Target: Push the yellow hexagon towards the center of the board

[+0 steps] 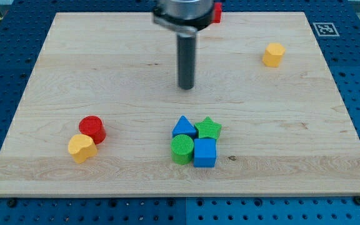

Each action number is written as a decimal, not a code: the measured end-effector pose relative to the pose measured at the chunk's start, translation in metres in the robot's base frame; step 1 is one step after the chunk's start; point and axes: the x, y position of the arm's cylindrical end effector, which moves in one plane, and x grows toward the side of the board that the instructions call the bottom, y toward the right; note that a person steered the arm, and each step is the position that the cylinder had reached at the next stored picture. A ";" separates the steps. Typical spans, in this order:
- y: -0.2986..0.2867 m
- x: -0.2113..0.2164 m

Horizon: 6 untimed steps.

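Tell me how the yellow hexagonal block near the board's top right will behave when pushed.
The yellow hexagonal block likely slides rather than rolls: it sits flat on the smooth wooden board. Squat, so unlikely to tip. An off-centre push from my tip may spin it.

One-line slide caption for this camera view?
My tip rests mid-board, left of the yellow hexagon near the view's top right.

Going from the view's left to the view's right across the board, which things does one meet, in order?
Yellow heart-shaped block → red cylinder → green cylinder → my tip → blue cube → yellow hexagon. The blue triangle, green star and the red block behind the arm overlap others sideways, so I omit them.
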 end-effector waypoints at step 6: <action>0.195 -0.068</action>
